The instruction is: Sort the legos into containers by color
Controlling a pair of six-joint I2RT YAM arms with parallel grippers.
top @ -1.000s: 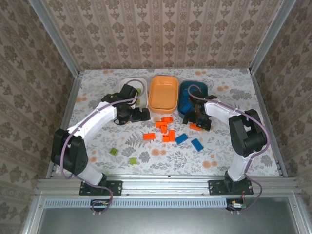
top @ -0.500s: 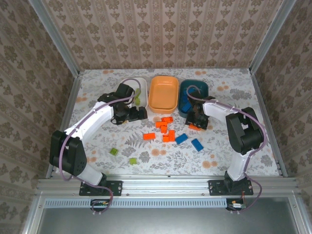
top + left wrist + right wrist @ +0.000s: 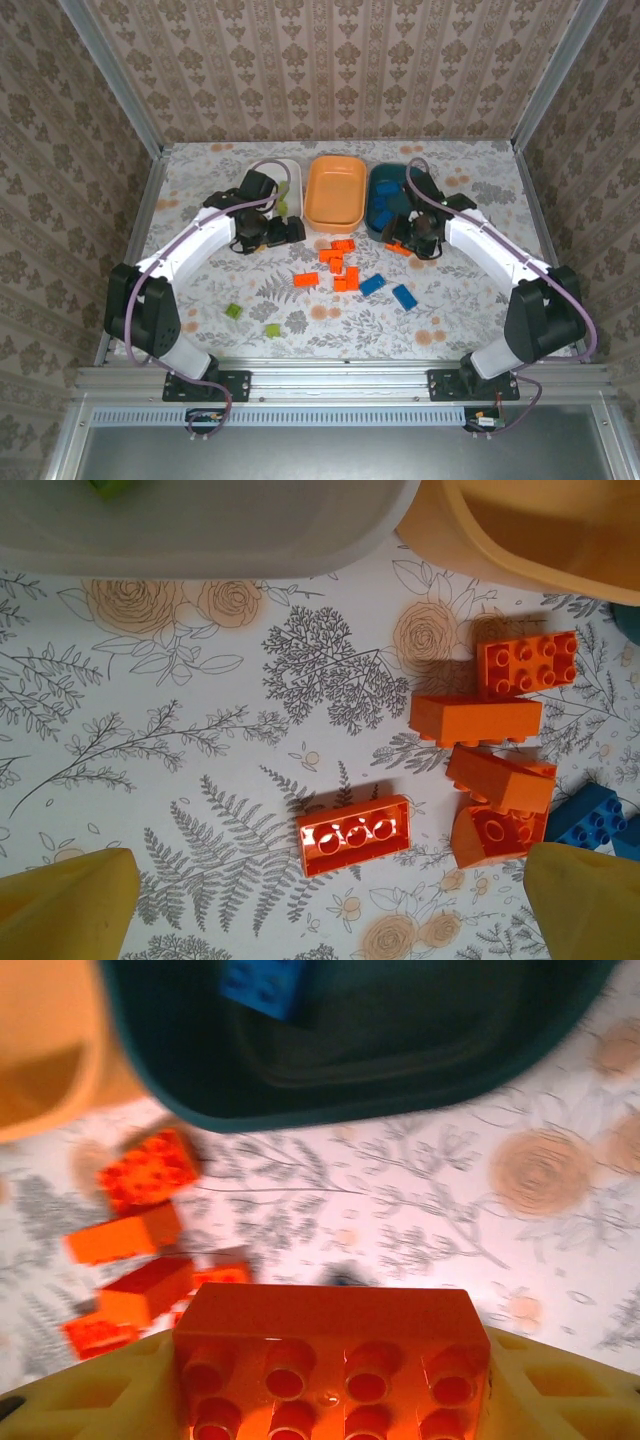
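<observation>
The right jaws are clamped on an orange brick (image 3: 330,1335), just in front of the teal tub (image 3: 400,1070), with the orange tub (image 3: 335,190) further to their left. Letting go here could drop it onto the counter. The left jaws stand wide apart and empty above loose orange bricks (image 3: 352,837) on the counter (image 3: 180,740). If both arms head for the middle tub, they could collide.
</observation>
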